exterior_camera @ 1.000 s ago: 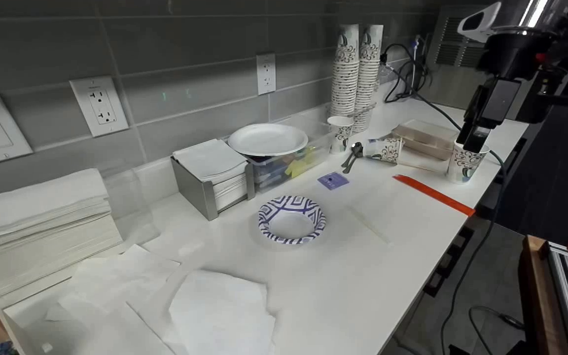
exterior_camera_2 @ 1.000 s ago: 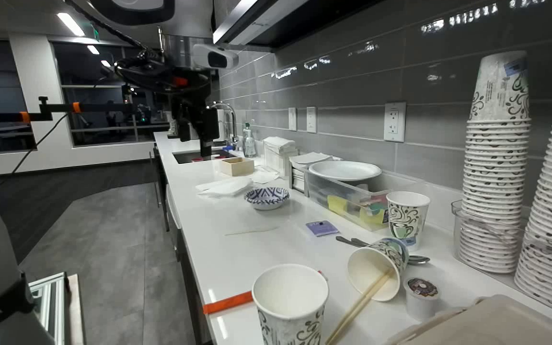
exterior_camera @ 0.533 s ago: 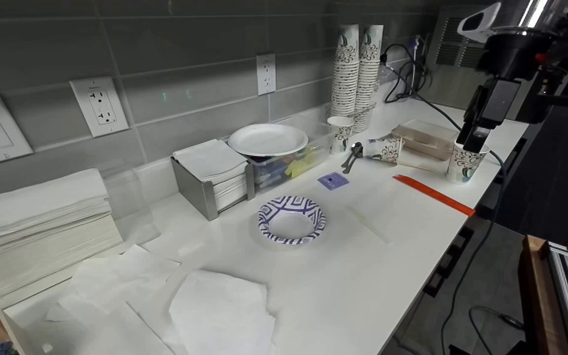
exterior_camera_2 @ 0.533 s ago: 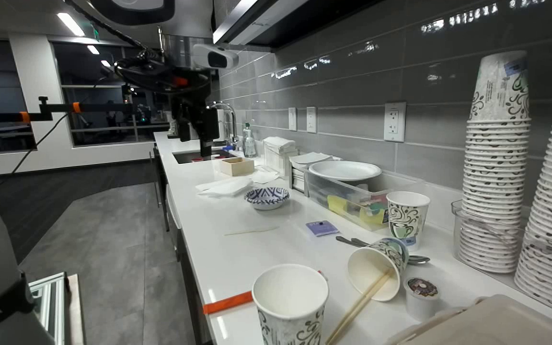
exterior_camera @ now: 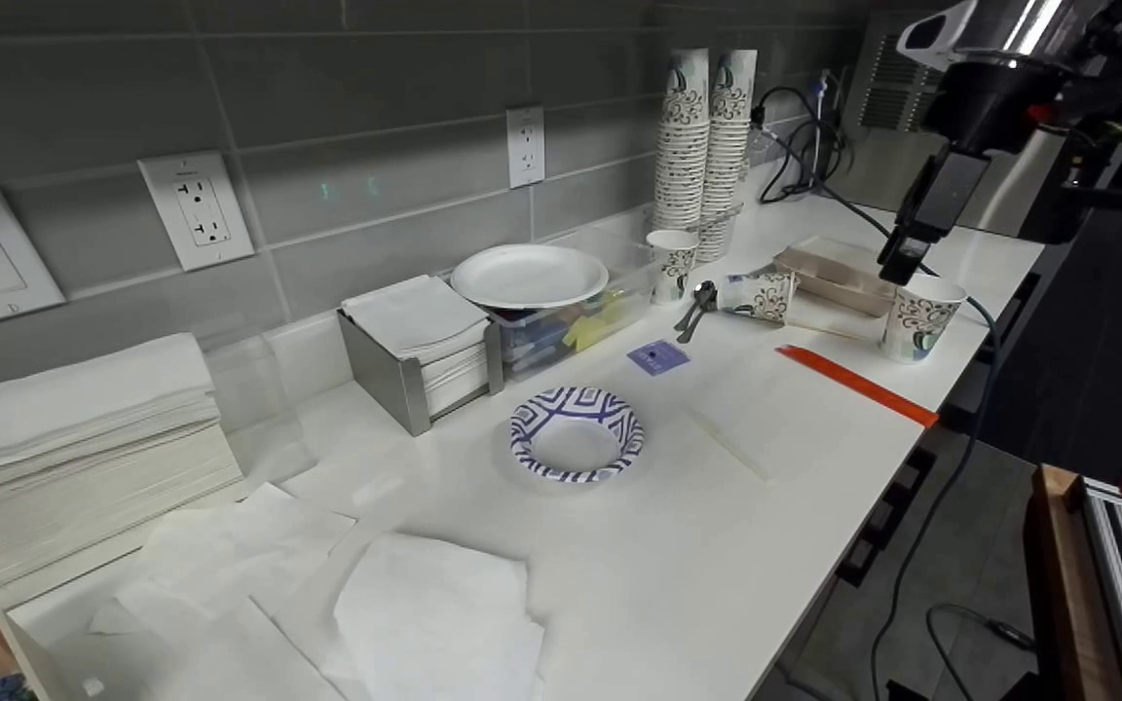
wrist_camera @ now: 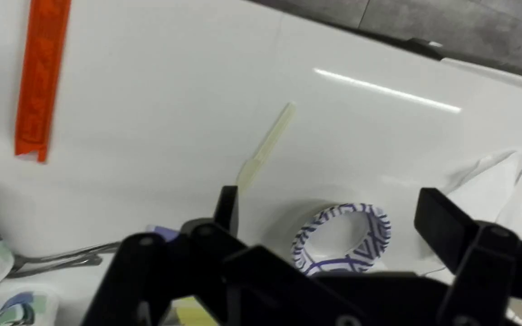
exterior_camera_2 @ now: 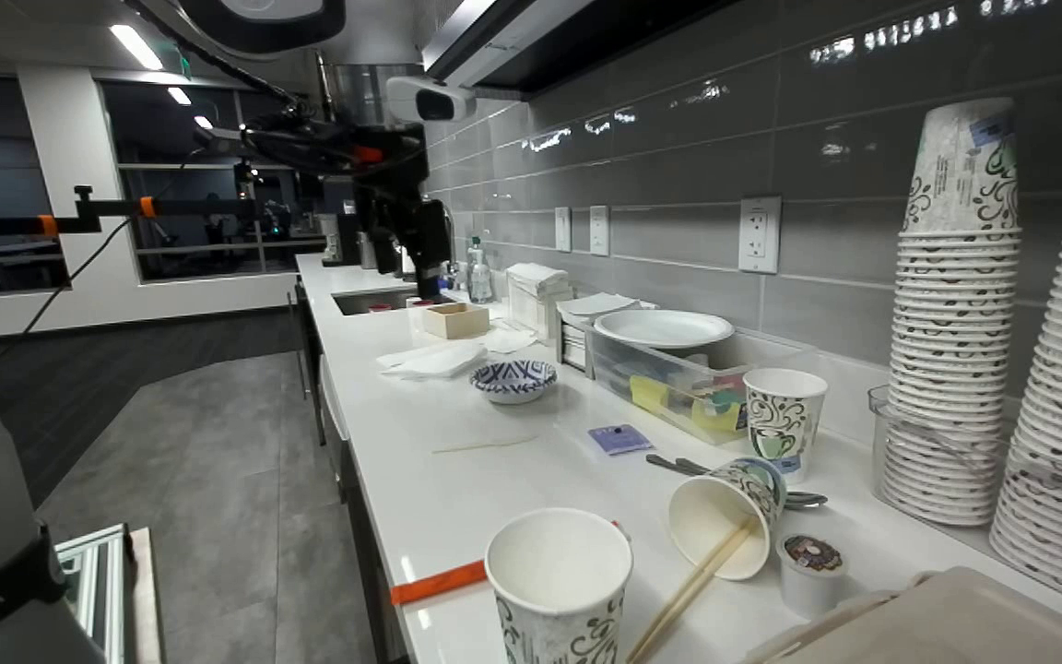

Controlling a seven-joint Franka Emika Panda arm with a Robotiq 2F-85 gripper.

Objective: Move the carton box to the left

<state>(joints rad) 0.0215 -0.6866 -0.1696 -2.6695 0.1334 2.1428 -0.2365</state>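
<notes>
Gripper [wrist_camera: 328, 201] hangs abv counter [wrist_camera: 161, 104], fingers [wrist_camera: 442, 224] wide apart (wrist view: bowl [wrist_camera: 342, 240] btwn).

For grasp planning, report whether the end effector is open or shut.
Open: in the wrist view, the end effector has its fingers wide apart.

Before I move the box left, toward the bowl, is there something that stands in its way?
Yes: the tipped cup, with sticks in its mouth, lies in that direction, and the pod stands between it and the box. Spoons lie just past its base.
</notes>
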